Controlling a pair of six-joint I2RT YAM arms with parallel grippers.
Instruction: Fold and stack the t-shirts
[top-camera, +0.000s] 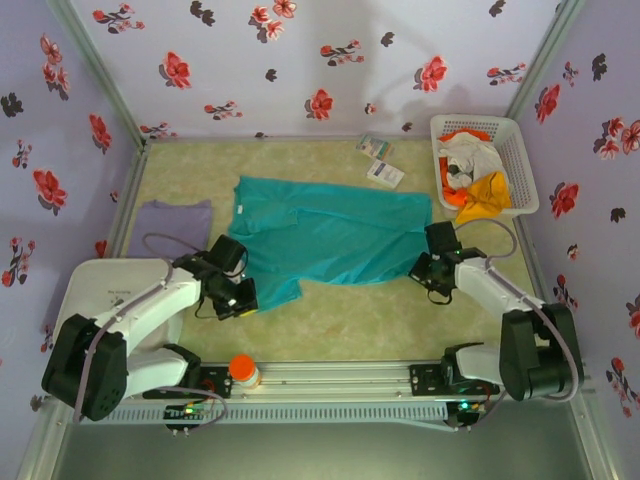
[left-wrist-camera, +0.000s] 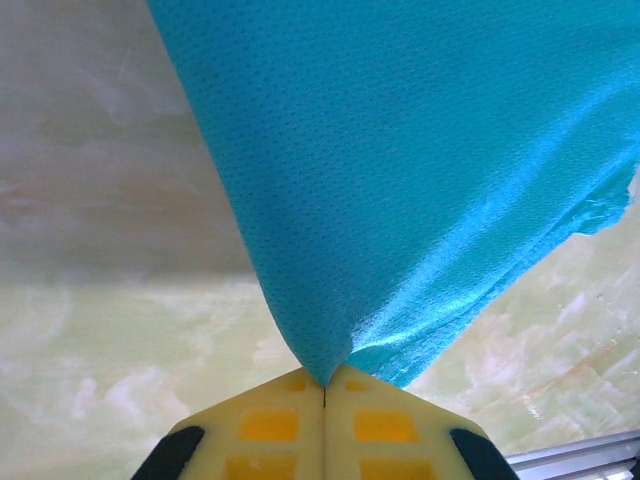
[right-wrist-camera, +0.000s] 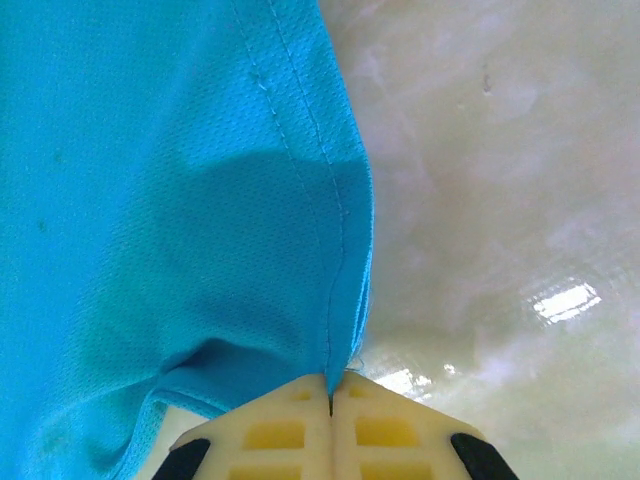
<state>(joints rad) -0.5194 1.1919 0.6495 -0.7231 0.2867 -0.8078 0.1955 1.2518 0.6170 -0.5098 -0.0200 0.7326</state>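
The pale marbled tabletop (top-camera: 350, 320) fills the cell, walled in by flowered paper. Across its middle lies the large teal t-shirt (top-camera: 330, 235), spread mostly flat, collar to the left, its near left part bunched and drawn toward the left arm (top-camera: 150, 310). That arm's jaws are closed on a near corner of the teal cloth (left-wrist-camera: 420, 180); in the left wrist view the yellow pads (left-wrist-camera: 270, 425) meet with the fabric pinched between them and rising away from the tip. The right arm (top-camera: 500, 300) reaches the shirt's near right edge, and its jaws are likewise clamped on the hemmed edge (right-wrist-camera: 180, 200), pale pads (right-wrist-camera: 275, 432) pressed together over the seam. A white lattice basket (top-camera: 520, 150) stands at the far right, holding a white garment (top-camera: 470, 155) and an orange garment (top-camera: 487, 192). A folded pale purple t-shirt (top-camera: 172, 222) lies at the left, just beside the teal one. Two small packets (top-camera: 385, 173) lie near the far wall.
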